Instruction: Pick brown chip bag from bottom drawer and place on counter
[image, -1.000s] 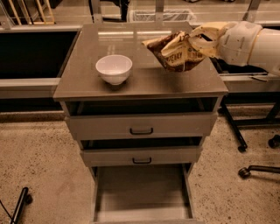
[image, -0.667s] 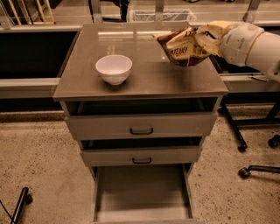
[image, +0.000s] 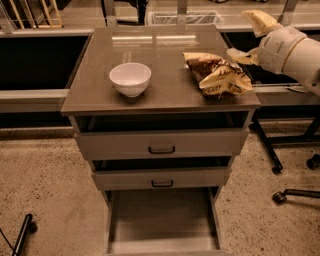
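End effector (image: 241, 34) sits at the far right, just off the table's right edge, its two tan fingers spread wide and gripping nothing; the lower finger (image: 242, 55) is just beside the chip bag, and contact cannot be judged. Nearest, the bottom drawer (image: 162, 220) is pulled out, its front cut off by the frame. Above it, two shallower drawers (image: 161, 143) stand ajar, their insides too dark to read. On the table (image: 165, 55), a white bowl (image: 130, 78) sits left and the chip bag (image: 216, 74) lies crumpled right.
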